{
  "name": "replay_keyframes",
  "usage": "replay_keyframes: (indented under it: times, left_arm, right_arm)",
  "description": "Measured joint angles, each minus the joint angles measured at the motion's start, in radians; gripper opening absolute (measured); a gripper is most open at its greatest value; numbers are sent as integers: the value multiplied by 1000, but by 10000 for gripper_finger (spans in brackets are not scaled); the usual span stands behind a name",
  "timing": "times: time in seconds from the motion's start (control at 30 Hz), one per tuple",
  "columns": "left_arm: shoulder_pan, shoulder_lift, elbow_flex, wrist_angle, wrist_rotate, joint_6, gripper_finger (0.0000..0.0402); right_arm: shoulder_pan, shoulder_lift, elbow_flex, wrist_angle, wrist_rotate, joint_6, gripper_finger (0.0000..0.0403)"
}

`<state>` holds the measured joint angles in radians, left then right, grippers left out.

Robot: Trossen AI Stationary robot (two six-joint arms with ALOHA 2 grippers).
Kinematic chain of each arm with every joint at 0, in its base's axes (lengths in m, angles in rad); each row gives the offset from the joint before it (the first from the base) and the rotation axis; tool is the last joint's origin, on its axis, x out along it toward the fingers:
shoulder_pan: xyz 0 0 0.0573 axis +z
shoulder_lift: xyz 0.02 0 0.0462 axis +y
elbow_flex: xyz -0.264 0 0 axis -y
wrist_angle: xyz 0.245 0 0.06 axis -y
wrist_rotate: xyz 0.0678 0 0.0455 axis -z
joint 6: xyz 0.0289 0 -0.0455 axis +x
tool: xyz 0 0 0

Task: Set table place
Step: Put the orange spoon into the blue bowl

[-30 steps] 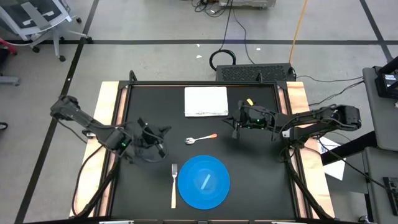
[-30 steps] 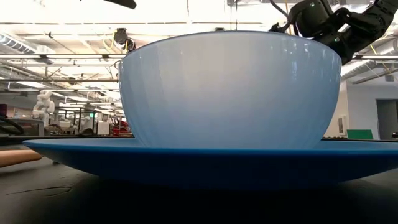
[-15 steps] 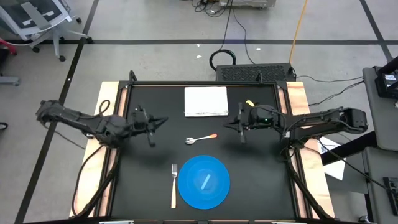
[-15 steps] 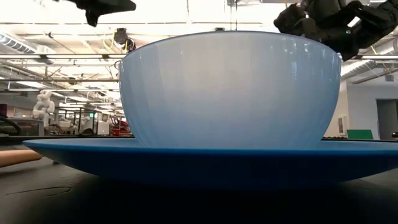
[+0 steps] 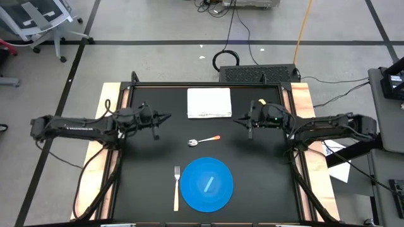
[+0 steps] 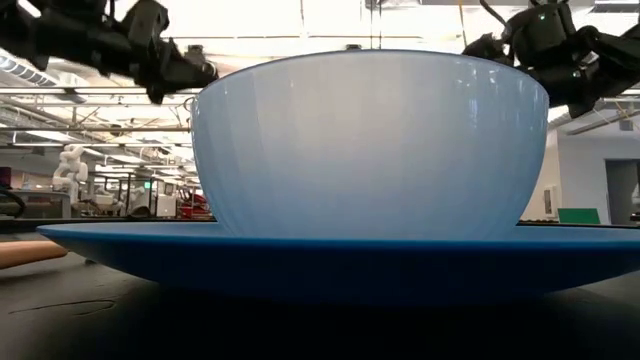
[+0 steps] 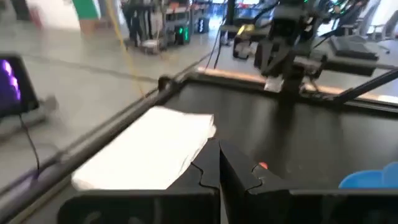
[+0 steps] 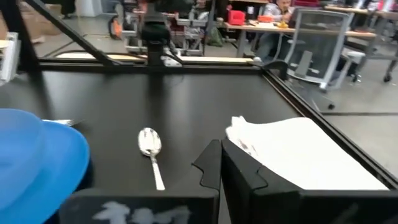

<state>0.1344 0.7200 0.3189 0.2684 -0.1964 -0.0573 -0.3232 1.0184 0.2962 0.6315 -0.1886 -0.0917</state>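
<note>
Your plate sits near the front edge of the table, with the bowl on it; that bowl is plain in the low view but only faintly readable from above. The fork lies just beside the plate on the left arm's side, already placed. The spoon is behind the plate, well apart from it, orange handle pointing toward the right arm, so it looks like the piece left to move. The left gripper hangs behind and to the left of the plate, fingers pressed together, empty. The right gripper hangs behind and to the right of the plate, fingers also closed on nothing. Risks: you must spread the fingers before going down on the spoon, or they'll just shove it; it's thin and flat on the table, so a pinch may slip or skid it toward the plate. A white folded cloth lies behind the spoon, close enough to snag on a low approach. Watch both arms converging over the spoon.
</note>
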Motion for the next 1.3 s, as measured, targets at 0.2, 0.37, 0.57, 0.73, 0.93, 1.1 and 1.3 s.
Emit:
replay_keyframes:
  times: [0.2,0.37,0.57,0.73,0.93,1.1,1.3]
  left_arm:
    - [62,0,-75,79,159,-1,0]
    - [65,0,-124,122,214,11,0]
    - [57,0,-130,127,223,116,0]
    - [39,-26,-130,132,217,178,0]
    - [-57,-169,-130,85,131,224,0]
    - [-141,-266,-130,-35,13,211,0]
    - [-259,-297,-130,-88,-128,229,0]
  right_arm:
    - [-38,0,-4,1,-27,-7,0]
    - [-65,0,-4,8,-133,24,0]
    - [-64,1,-4,8,-134,46,0]
    - [-64,1,-26,49,-134,102,0]
    - [-63,-51,-109,175,-134,173,0]
    - [-63,-153,-184,223,-132,222,0]
    - [-63,-230,-246,221,-128,264,0]
